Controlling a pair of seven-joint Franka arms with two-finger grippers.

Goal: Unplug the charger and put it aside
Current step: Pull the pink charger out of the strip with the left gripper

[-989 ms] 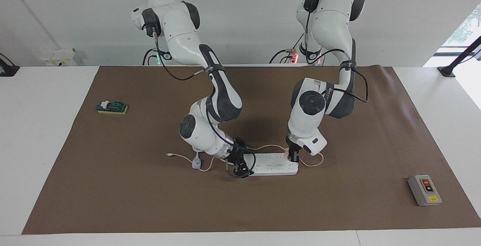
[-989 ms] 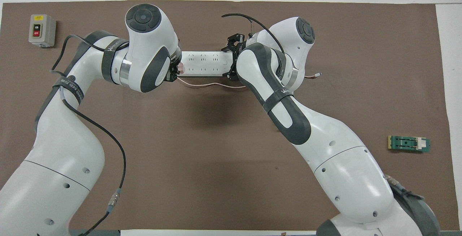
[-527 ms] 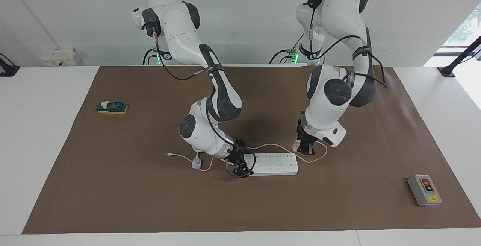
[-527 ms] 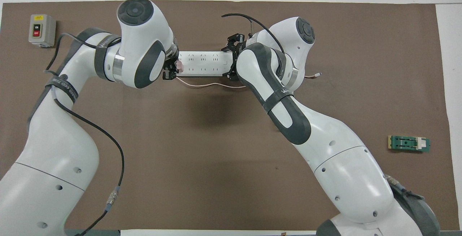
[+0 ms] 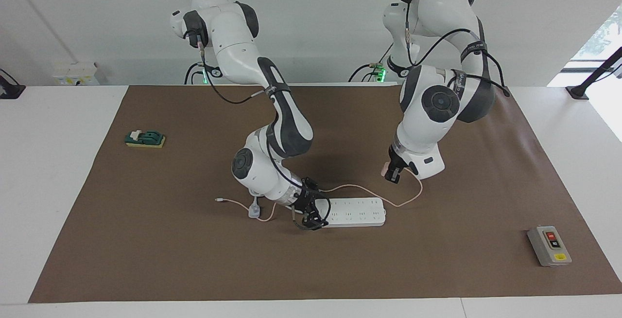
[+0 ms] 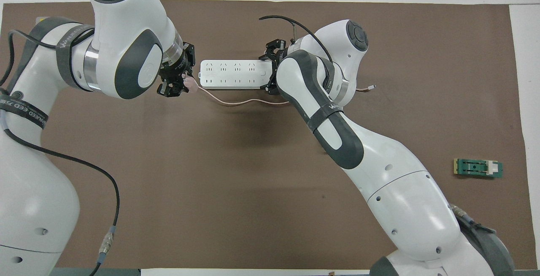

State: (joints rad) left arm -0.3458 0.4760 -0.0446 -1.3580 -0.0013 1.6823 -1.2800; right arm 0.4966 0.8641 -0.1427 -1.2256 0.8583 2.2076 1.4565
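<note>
Left gripper (image 5: 391,176) is pinching the light, rigid charger (image 5: 385,167) cube; its limp cable (image 5: 403,203) is trailing. Right gripper (image 5: 307,218) is bracing the power strip (image 5: 357,211); fingers gripping its end.

The left gripper (image 5: 391,176) (image 6: 176,88) is hanging in the air over the mat, wrist pointing down, its fingers pinching the charger (image 5: 385,168) (image 6: 190,85). The right gripper (image 5: 307,217) (image 6: 271,70) is reaching low, arm folded sharply at the elbow, gripping the power strip's (image 5: 354,211) (image 6: 234,74) end.
</note>
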